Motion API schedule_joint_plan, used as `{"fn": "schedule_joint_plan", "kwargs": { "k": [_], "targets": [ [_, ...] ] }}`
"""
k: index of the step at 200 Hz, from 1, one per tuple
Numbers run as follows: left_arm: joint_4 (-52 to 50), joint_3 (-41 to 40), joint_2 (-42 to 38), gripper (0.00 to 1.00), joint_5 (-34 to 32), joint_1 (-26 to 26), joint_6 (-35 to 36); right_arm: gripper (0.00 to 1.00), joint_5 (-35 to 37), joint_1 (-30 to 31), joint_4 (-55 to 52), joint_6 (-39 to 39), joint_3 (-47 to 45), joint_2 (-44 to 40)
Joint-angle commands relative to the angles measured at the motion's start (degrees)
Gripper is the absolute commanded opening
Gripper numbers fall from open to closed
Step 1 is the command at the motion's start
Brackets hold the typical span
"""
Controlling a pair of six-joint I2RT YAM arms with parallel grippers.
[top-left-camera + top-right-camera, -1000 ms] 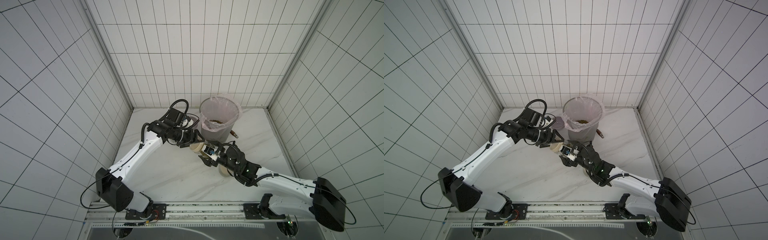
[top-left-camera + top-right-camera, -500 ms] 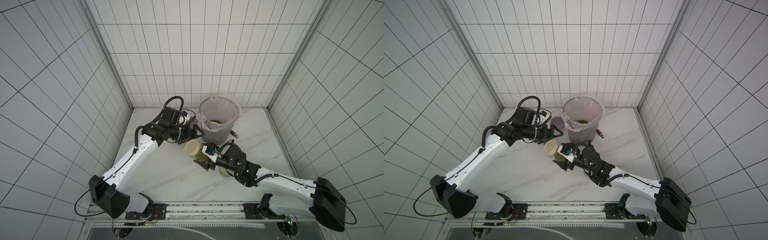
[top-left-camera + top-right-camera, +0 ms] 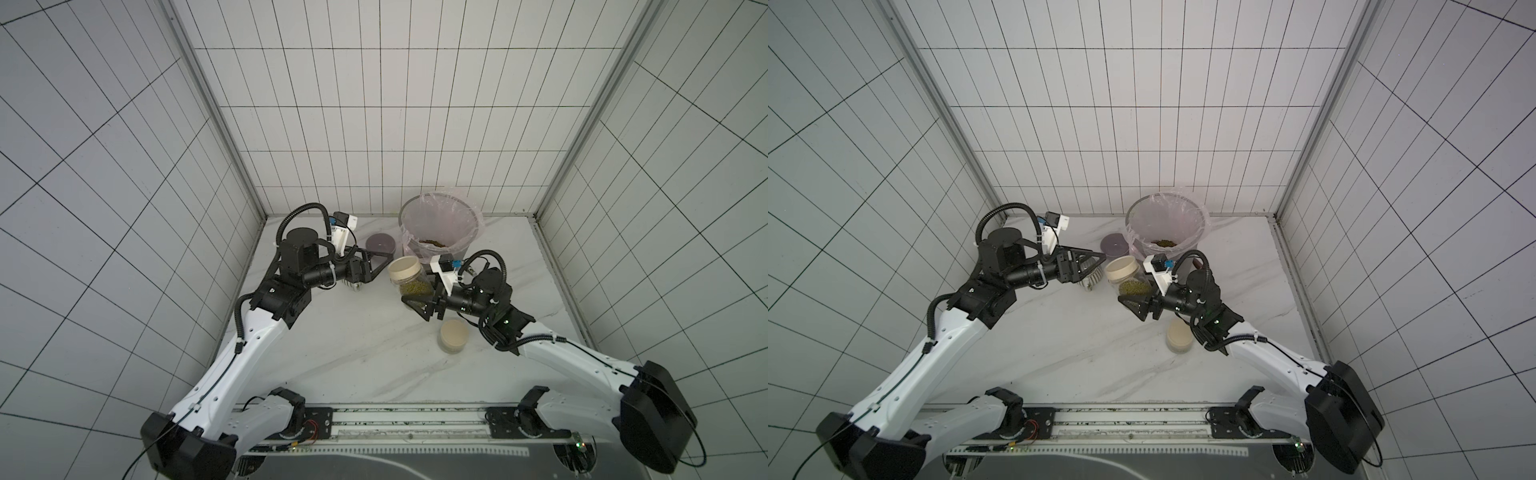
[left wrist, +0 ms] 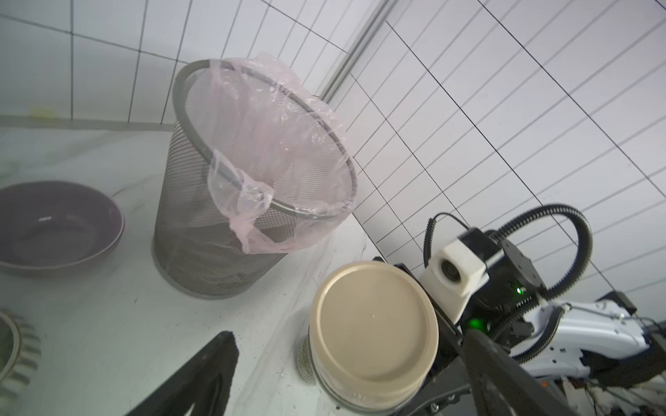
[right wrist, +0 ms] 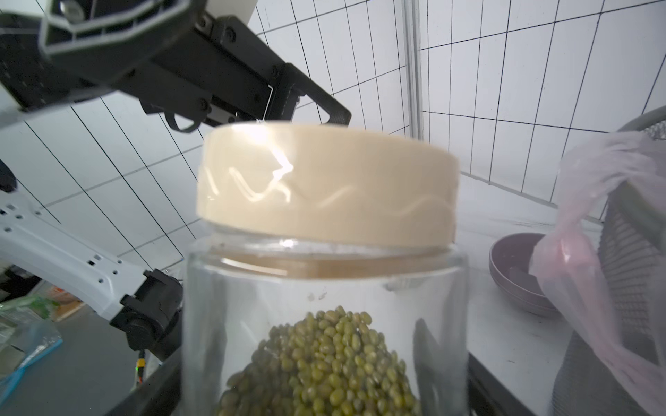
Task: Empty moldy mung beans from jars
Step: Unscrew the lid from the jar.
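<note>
Nearest me, right of centre in both top views, a squat clear glass jar with a flat round beige lid point(image 3: 454, 335) stands upright on the white marble table point(image 3: 357, 353), just beside the right arm. Above it in the frame, the right gripper point(image 3: 417, 306) clamps its jaws on the body of a second clear glass jar point(image 3: 409, 286). That jar is lifted off the table and tilted, with its beige lid point(image 4: 373, 324) sitting on its mouth and facing the left gripper point(image 3: 379, 269). Olive-green mung beans point(image 5: 324, 363) fill its lower part. The left gripper's jaws gape wide and empty near that lid, over a ribbed greenish mug point(image 3: 1091, 283). Farther back, toward the upper middle of the frame, sit a shallow purple bowl point(image 3: 380, 246) and a tall grey mesh bin with a pink liner point(image 4: 187, 230), with brownish beans point(image 3: 432, 242) at its bottom.
</note>
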Motion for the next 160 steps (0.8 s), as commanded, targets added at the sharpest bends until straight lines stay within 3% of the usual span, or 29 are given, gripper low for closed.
{"fn": "schedule_joint_plan", "kwargs": {
  "k": [1, 72, 160],
  "targets": [
    [7.1, -1.5, -1.4, 0.98, 6.7, 0.2, 8.9, 0.57, -9.5, -1.1, 7.6, 9.6, 7.5, -1.1],
    [22.7, -4.2, 1.3, 0.98, 20.8, 0.5, 1.9, 0.57, -13.4, -1.2, 4.4, 12.0, 11.9, -1.0],
    [33.1, -4.7, 5.5, 0.98, 25.5, -2.1, -6.5, 0.57, -15.5, -0.9, 5.4, 12.9, 14.0, 1.1]
  ]
}}
